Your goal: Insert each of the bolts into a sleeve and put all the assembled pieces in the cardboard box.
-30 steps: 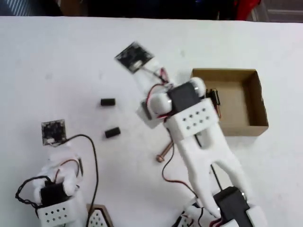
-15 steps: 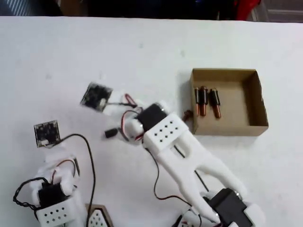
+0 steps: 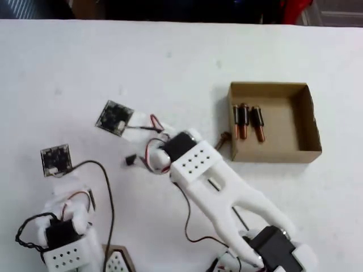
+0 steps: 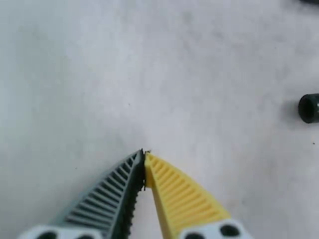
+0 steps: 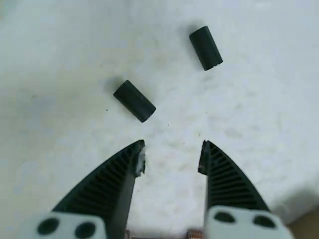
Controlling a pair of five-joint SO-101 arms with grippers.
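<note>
Two short black cylindrical sleeves (image 5: 134, 101)

I note right arm (image 3: 221, 190) stretched from near right toward centre, right gripper (image 5: 171, 154) fingers parted; left arm (image 3: 62, 238) folded at near left, left gripper (image 4: 144, 155) fingertips together.

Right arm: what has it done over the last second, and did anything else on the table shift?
The right arm swung from the cardboard box leftward across the table. The right gripper, open, now sits above a black sleeve, with a second sleeve beyond it. With the arm gone, three pieces show in the box. No grasp is visible. The left arm roughly kept its place, left gripper shut; the box did not move.
</note>
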